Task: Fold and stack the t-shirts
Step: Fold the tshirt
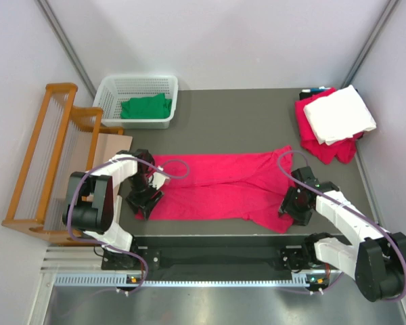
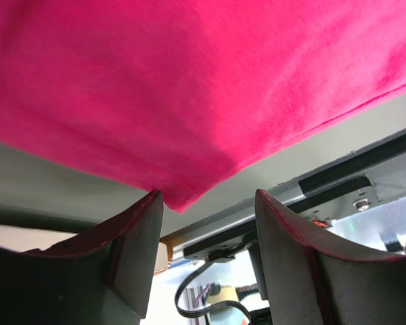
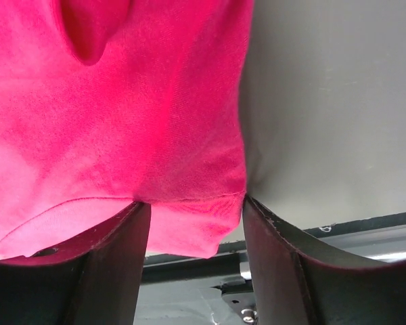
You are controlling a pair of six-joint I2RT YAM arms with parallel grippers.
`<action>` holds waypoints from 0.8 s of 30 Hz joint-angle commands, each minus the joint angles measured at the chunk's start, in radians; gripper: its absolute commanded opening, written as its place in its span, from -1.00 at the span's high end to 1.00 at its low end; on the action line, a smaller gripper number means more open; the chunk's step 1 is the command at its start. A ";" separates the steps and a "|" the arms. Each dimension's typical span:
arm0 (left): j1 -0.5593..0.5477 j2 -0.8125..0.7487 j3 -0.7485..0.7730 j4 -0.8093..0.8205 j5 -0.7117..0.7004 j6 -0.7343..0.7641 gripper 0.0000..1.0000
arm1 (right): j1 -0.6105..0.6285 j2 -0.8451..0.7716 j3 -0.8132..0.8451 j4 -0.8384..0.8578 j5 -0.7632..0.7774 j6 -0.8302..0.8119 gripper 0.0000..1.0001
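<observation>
A crimson-pink t-shirt [image 1: 216, 186] lies spread across the middle of the grey table. My left gripper [image 1: 143, 198] is at its near left corner. In the left wrist view the left gripper [image 2: 208, 196] is open, and the pink cloth [image 2: 189, 88] ends in a corner just above its left fingertip [image 2: 152, 203]. My right gripper [image 1: 292, 204] is at the shirt's near right corner. In the right wrist view the right gripper [image 3: 196, 202] stands open, with the hemmed corner [image 3: 189, 220] hanging between its fingers. A green t-shirt [image 1: 147, 106] lies in the basket. A folded white t-shirt [image 1: 340, 113] rests on another folded pink one [image 1: 318, 145].
The white lattice basket [image 1: 115, 101] stands at the back left. A wooden rack [image 1: 47, 156] runs along the left side. Small pens [image 1: 314, 90] lie behind the folded stack at the back right. The metal base rail [image 1: 216, 257] runs along the near edge.
</observation>
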State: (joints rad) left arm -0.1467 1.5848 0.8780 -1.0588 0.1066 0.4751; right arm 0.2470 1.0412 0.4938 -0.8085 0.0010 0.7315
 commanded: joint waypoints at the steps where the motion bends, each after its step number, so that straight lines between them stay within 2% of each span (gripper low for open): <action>1: -0.008 0.004 -0.014 -0.018 -0.004 0.020 -0.23 | 0.011 0.002 0.045 0.032 0.057 0.013 -0.12; 4: -0.008 0.004 -0.017 -0.003 -0.015 0.017 -0.14 | 0.011 0.008 0.042 0.046 0.056 0.020 0.09; 5: -0.008 0.001 -0.019 0.008 -0.021 0.013 -0.02 | 0.011 0.008 0.040 0.051 0.045 0.022 0.29; 6: -0.008 -0.003 -0.017 0.025 -0.027 0.001 0.29 | 0.011 0.006 0.037 0.054 0.042 0.025 0.40; 8: -0.007 -0.006 -0.016 0.036 -0.030 -0.009 0.64 | 0.011 0.000 0.042 0.051 0.040 0.026 0.56; 10: -0.008 -0.009 -0.011 0.055 -0.047 -0.024 1.00 | 0.011 -0.012 0.046 0.043 0.039 0.028 0.61; 17: -0.008 -0.023 0.021 0.076 -0.065 -0.043 1.00 | 0.011 -0.046 0.069 0.000 0.040 0.026 0.81; 24: -0.005 -0.077 0.058 0.037 -0.074 -0.039 1.00 | 0.011 -0.159 0.155 -0.118 0.022 0.037 0.88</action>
State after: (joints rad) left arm -0.1516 1.5764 0.8913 -1.0012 0.0460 0.4400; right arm 0.2470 0.9550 0.5598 -0.8429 0.0242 0.7536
